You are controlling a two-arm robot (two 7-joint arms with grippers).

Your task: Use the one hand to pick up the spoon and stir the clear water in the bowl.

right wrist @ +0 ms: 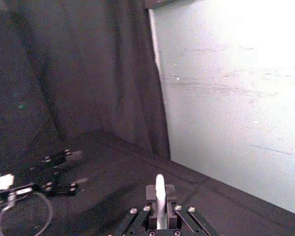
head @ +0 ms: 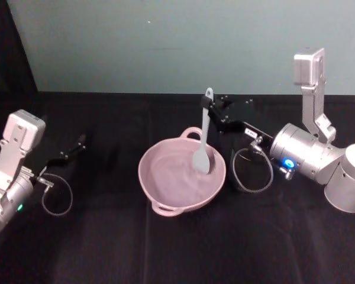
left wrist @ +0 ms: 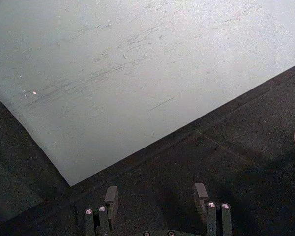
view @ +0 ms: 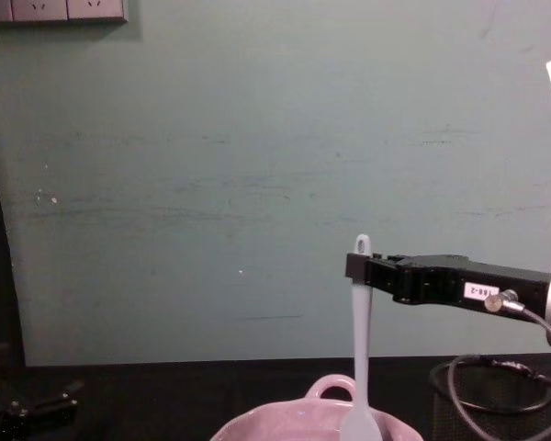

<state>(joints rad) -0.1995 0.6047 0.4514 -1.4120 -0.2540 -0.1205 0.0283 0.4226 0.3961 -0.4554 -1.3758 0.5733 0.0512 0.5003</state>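
Right end effector (head: 210, 109) is pinching the spoon (head: 202, 155) near its handle top, blade dipping into the pink bowl (head: 165, 208) (mid-table). Risk: so high a grip is inviting pivoting, rim strikes, spillage. Left end effector (left wrist: 156, 196) is idling at the table's left, fingers spread.

Long slim white plastic spoon (head: 205, 127) stands upright, blade down in the pale pink glossy ceramic bowl (head: 144, 173), at the table's (head: 165, 251) middle.
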